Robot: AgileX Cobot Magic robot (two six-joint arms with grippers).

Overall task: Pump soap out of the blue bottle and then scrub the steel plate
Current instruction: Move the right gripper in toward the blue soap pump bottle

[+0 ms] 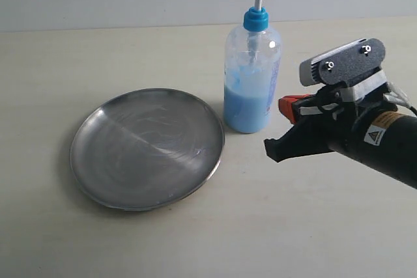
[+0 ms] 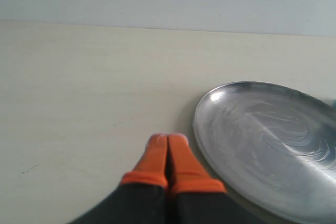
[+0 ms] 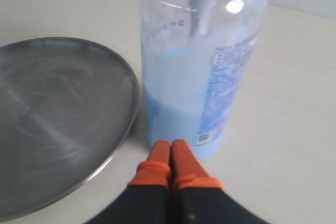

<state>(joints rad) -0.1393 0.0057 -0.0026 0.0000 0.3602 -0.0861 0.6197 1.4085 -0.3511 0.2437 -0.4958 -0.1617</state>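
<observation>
left gripper (image 2: 167,142): jaws pressed together, empty, raised, just outside steel plate (image 2: 273,145) rim | right gripper (image 3: 169,148): jaws together, holding nothing, near plate's opposite rim | right arm (image 1: 374,141): stretched low, pointing toward plate

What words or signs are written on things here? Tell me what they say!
The side label of the blue bottle: blue print, too blurred to read.
The sticker on the right arm: a warning triangle sign; the print beside it is too small to read.
The steel plate: no writing shows.
</observation>
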